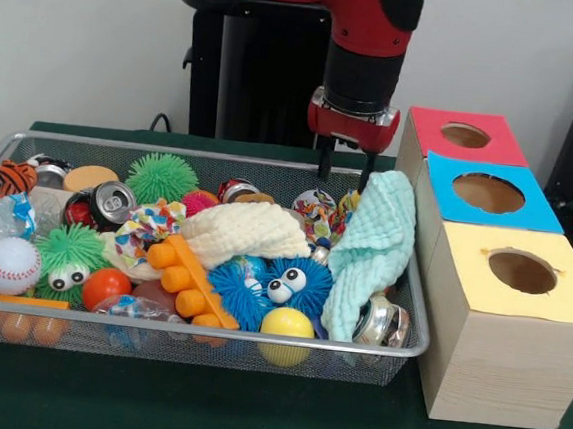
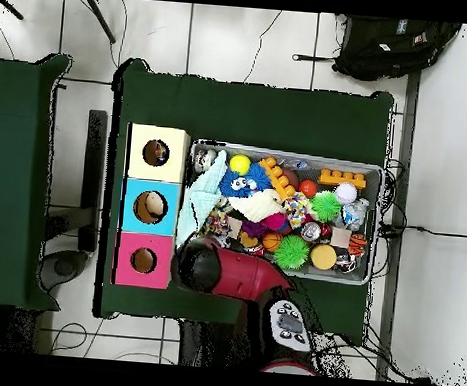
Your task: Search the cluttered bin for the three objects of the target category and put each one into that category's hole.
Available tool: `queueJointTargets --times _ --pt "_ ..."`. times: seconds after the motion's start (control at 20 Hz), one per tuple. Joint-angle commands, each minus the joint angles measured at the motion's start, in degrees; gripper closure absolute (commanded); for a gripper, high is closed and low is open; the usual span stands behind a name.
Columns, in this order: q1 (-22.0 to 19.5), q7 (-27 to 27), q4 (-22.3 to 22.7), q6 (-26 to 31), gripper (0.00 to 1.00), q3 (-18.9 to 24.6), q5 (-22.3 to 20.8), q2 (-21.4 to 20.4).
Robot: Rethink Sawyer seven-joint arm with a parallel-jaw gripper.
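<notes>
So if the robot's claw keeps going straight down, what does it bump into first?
Probably the multicoloured patterned item beside the light green cloth: the gripper hangs open, fingers pointing down, just beside the cloth's top edge in the bin. Depth is hard to judge.

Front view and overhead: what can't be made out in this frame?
- Gripper: in the overhead view the arm covers it.
- Mint cloth: front view does not settle whether the gripper grips its top edge.
- Bin bottom: clutter hides it in both views.
- Box holes: front view shows only tan-brown interiors.
</notes>
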Motion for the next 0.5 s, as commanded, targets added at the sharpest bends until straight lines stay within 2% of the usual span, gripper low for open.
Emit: queueJointTargets --times 0.05,0.3,0.5 --pt "-4.3 5.8 -0.5 -9.4 0.0 6.2 -2.9 2.4" --pt "-6.4 6.5 0.1 -15.4 0.0 7.0 -5.0 6.4" --pt "-6.8 6.5 -0.6 -15.5 0.0 6.8 -5.2 7.3"
